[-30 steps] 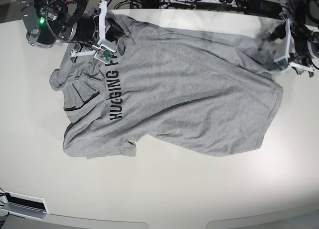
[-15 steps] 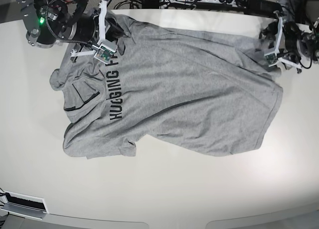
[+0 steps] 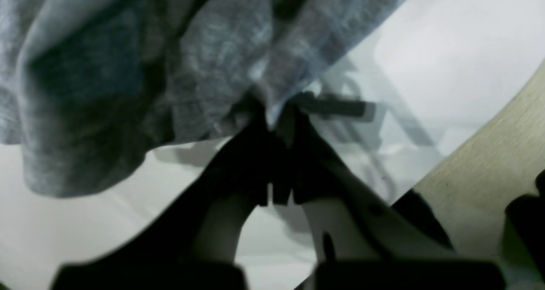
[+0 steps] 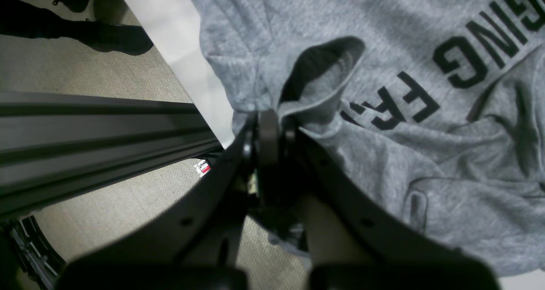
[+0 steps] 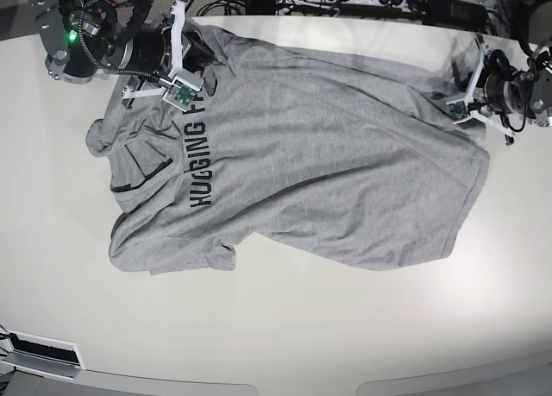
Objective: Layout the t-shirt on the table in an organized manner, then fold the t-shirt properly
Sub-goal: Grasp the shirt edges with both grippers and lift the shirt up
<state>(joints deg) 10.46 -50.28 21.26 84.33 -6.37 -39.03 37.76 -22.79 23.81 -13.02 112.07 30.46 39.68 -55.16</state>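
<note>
Both claws pinched on cloth: left claw [image 3: 276, 119] is clamped on the t-shirt [image 5: 328, 172] at its far hem corner, right claw [image 4: 268, 124] on the far sleeve, beside the lettering. Shirt lies face up on the worktop [image 5: 285, 327], slightly skewed, collar end rumpled, near sleeve lying out. Judging from this, the step is spreading: lift just clear, pull the two claws apart along the far edge until the slack goes, lay down flat. Don't overpull; thin pinches could slip.
</note>
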